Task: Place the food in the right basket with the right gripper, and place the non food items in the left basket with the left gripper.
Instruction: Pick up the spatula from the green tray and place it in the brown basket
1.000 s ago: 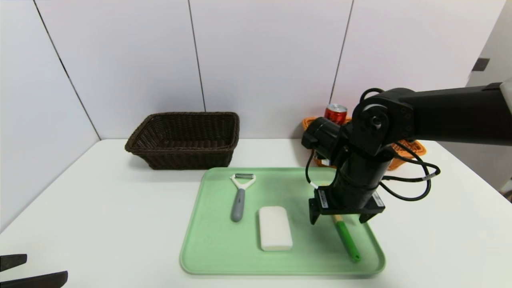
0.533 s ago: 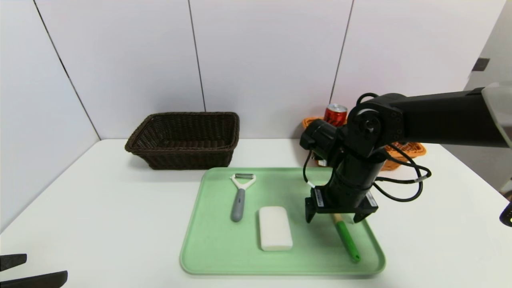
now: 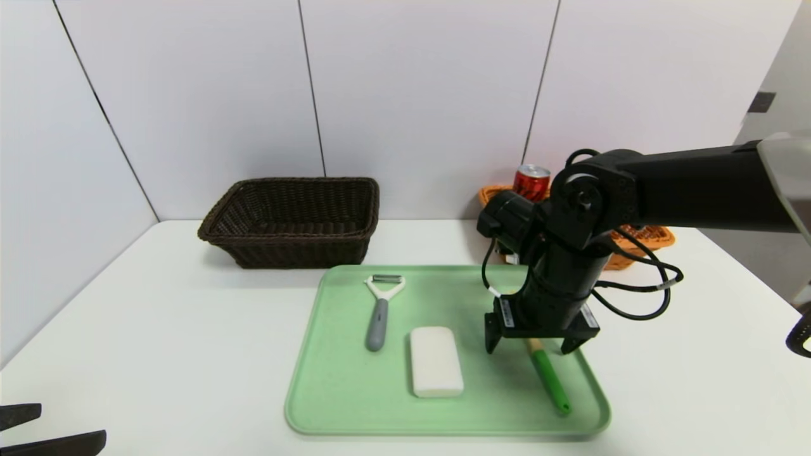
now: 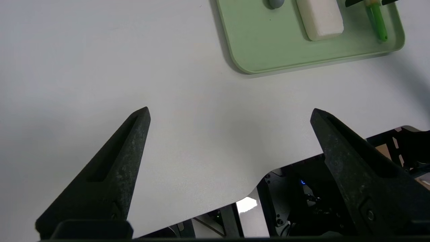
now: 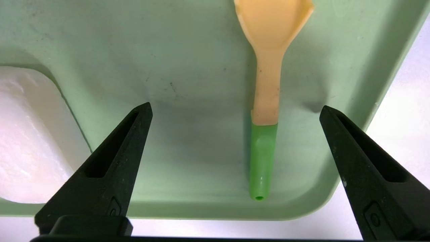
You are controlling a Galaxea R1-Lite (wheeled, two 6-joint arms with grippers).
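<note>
The right gripper (image 5: 235, 106) hangs wide open and empty over the green tray (image 3: 355, 405), a green-handled spatula (image 5: 265, 141) lying between its fingers. Beside it on the tray is a white block (image 3: 436, 362), farther off a peeler (image 3: 377, 323). Behind the gripper, the orange basket (image 3: 652, 237) has a red can (image 3: 531, 182); left of that, the dark brown basket (image 3: 304, 250) is empty. The left gripper (image 4: 230, 107) is parked open over the table's near left.

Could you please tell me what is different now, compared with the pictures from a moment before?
The right hand moved slightly toward the robot's left, above the tray; it took hold of nothing. The peeler, white block and green-handled utensil stayed.
</note>
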